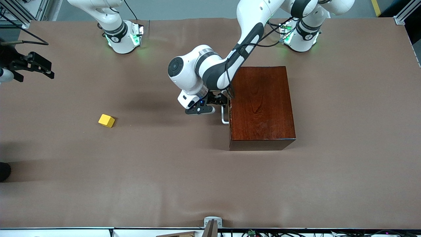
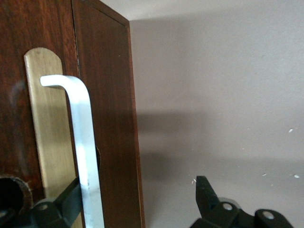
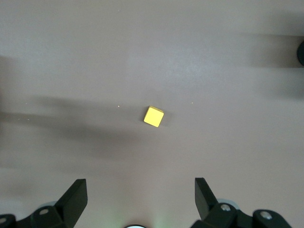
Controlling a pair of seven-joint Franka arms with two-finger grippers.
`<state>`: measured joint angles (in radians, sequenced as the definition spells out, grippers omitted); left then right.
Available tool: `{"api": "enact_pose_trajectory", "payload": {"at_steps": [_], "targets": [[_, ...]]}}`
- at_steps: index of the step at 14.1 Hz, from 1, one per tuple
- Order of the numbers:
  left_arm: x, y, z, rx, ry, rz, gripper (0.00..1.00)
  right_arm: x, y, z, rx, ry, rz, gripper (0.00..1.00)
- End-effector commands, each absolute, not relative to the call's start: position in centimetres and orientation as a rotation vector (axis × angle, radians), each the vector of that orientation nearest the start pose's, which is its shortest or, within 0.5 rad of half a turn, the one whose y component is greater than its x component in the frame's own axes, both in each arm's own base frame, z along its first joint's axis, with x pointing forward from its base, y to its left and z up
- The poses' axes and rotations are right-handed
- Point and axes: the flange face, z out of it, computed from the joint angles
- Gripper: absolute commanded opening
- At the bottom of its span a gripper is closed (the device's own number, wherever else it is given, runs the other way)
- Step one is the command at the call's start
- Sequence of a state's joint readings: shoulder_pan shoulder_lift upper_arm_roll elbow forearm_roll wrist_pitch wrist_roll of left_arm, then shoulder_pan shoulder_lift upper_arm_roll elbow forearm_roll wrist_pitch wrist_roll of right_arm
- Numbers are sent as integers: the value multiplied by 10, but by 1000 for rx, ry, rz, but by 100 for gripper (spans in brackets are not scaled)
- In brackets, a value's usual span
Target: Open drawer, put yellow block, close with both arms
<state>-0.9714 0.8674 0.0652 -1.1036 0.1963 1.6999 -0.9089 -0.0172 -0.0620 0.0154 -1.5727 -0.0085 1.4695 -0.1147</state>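
Note:
The dark mahogany box stands on the table with the drawer shut. Its white bar handle faces the right arm's end of the table. My left gripper is at that handle and open. In the left wrist view the handle stands just inside one finger, while the other finger is far off it, with my left gripper not closed on it. The yellow block lies alone on the table toward the right arm's end. My right gripper hangs open high over the table, with the block ahead of its fingers.
A brown cover spans the whole table. A metal clamp sits at the table edge nearest the front camera. The box sits close to the left arm's base.

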Motion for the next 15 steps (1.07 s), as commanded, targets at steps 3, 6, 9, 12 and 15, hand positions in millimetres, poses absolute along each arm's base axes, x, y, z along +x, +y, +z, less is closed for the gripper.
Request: {"api": "enact_pose_trajectory", "payload": {"at_steps": [3,6,9,12,15], "targets": [[456,-597,281,-2833,36,-133,100,525,-6,650,-3147,-172,71,100],[456,-603,283,-2875,7,-144,100,525,-7,650,-3146,-167,71,100],[449,-611,282,-2914,-41,-143,100,526,-7,649,-3145,-167,74,100],[445,-618,286,-2941,-59,-148,100,526,-7,649,-3147,-167,74,100],[437,-626,288,-2952,-76,-163,100,526,-8,649,-3146,-165,74,100]]}}
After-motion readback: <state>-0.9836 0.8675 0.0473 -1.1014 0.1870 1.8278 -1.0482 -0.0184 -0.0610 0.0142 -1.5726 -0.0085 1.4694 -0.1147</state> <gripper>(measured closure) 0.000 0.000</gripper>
